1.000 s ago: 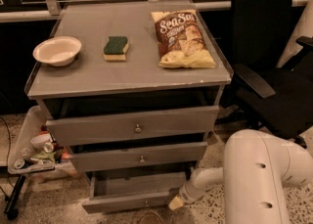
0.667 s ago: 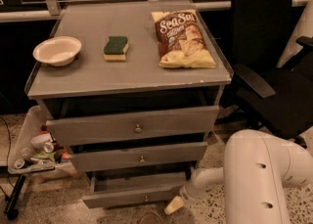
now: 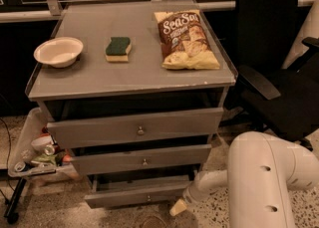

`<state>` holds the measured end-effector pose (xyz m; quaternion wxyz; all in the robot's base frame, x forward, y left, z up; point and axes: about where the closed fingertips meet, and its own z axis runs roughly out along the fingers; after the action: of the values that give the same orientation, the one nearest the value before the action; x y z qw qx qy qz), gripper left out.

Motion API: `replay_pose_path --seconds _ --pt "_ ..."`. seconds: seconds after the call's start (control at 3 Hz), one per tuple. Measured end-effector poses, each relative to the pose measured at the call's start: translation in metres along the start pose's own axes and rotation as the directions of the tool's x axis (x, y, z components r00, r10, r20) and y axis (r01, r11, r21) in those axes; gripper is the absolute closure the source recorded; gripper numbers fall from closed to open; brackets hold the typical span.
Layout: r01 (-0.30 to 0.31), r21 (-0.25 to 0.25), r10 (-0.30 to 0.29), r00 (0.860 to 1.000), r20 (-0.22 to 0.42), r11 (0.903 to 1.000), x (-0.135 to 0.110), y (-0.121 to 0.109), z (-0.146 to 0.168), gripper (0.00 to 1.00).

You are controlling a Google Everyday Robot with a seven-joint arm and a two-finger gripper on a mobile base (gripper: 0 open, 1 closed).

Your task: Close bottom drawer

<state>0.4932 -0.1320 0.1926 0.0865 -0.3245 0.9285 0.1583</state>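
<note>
Your gripper (image 3: 178, 207) low by the bottom drawer (image 3: 130, 198)
Drawer's lowest in cabinet (image 3: 214, 122), sticking out a bit; gripper's just beside its front right corner, nr floor. Can't tell if clenched or released.

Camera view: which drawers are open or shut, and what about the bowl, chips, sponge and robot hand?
Bottom drawer, pulled out, tray showing.
Middle drawer, looks pushed in.
Top drawer, looks pushed in.
Bowl, upright, empty.
Chip bag, lying flat, looks unopened.
Sponge, flat, green side up.
Gripper, low by the bottom drawer's right front corner.
</note>
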Motion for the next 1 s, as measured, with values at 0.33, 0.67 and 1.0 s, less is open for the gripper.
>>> replay_pose_path --seconds 0.33,0.67,1.0 --pt "0.000 0.000 0.000 1.000 0.000 1.0000 0.000 0.000 0.000 0.42" --pt "0.000 0.000 0.000 1.000 0.000 1.0000 0.000 0.000 0.000 0.65" --pt "-0.004 0.031 0.003 1.000 0.007 0.9995 -0.007 -0.010 0.008 0.88"
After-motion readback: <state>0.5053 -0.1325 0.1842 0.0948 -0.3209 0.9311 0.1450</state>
